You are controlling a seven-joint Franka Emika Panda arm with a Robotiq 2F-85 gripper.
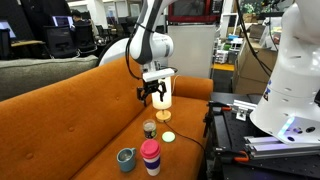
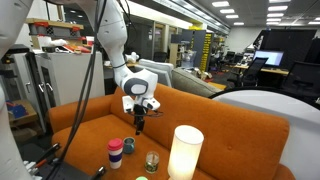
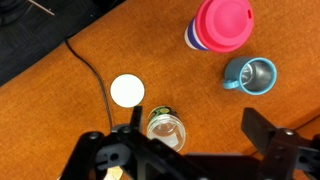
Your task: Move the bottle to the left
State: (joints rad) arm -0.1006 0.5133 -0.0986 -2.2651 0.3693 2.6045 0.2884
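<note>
Nothing is done so far: the pincer (image 1: 153, 97) hangs spread apart above the bottle (image 1: 149, 129), with the grasp and leftward shift both remaining.

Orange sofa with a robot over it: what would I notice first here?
The bright orange sofa fills the scene, with a white robot arm reaching over it, its gripper hanging open above the seat. Below sit a pink tumbler, a teal mug and a small clear bottle; a glowing white cylinder stands nearby.
</note>
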